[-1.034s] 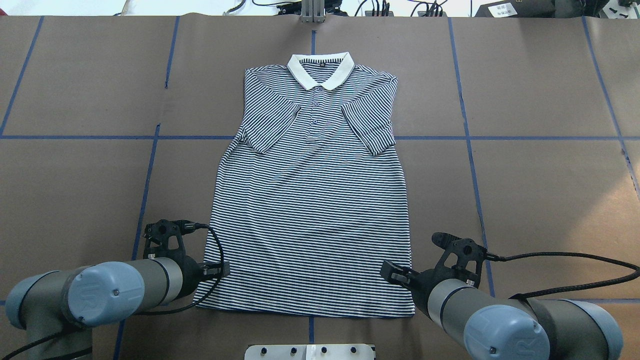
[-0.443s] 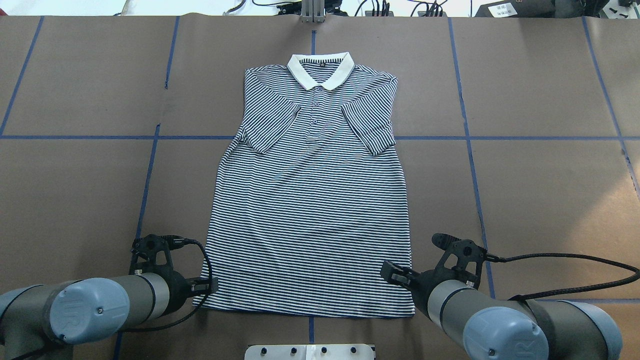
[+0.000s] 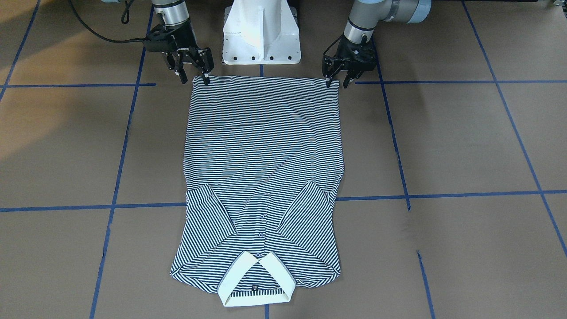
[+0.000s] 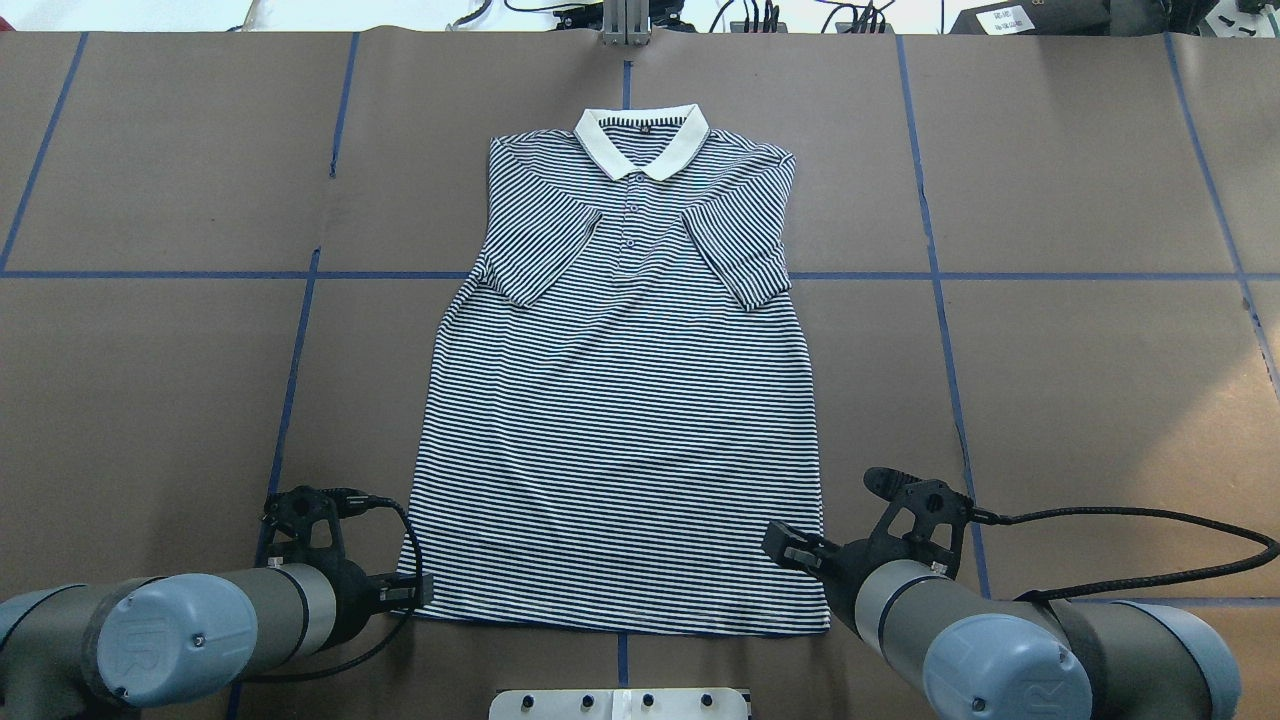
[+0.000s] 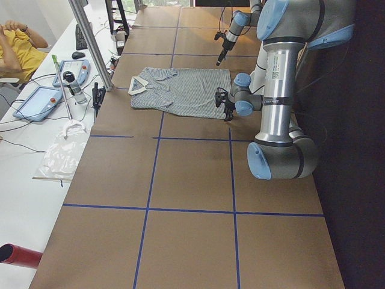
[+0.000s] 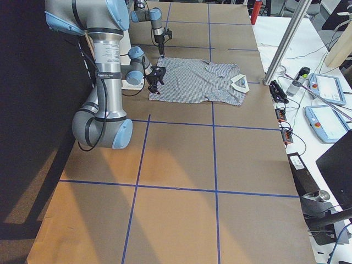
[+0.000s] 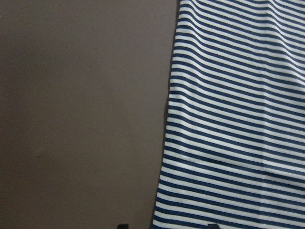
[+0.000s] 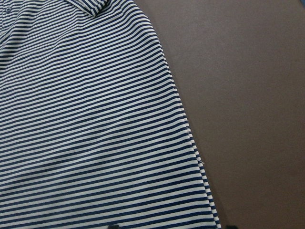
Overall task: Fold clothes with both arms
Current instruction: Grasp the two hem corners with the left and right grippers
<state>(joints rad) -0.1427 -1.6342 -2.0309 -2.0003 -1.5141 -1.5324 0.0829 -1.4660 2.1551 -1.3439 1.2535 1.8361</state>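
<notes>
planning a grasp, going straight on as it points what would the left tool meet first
Likely the polo shirt, at its hem corner; the open left tool points down, straddling that edge.

Only mark I can half read: a raised "UR" on the blue left cap [image 4: 165,640] at the end of my left arm [image 4: 295,605], and the same on the right cap [image 4: 1005,680] of my right arm [image 4: 890,600], both lying sideways. White lettering on the body of my right pincer [image 3: 194,79] and a dark tag [image 4: 643,127] inside the shirt [image 4: 620,430] collar are too small to read. Same for a white sticker [image 5: 277,67] on the left arm's upright tube and a white label [image 4: 1005,18] on the dark box [image 4: 1050,15] past the far edge.
</notes>
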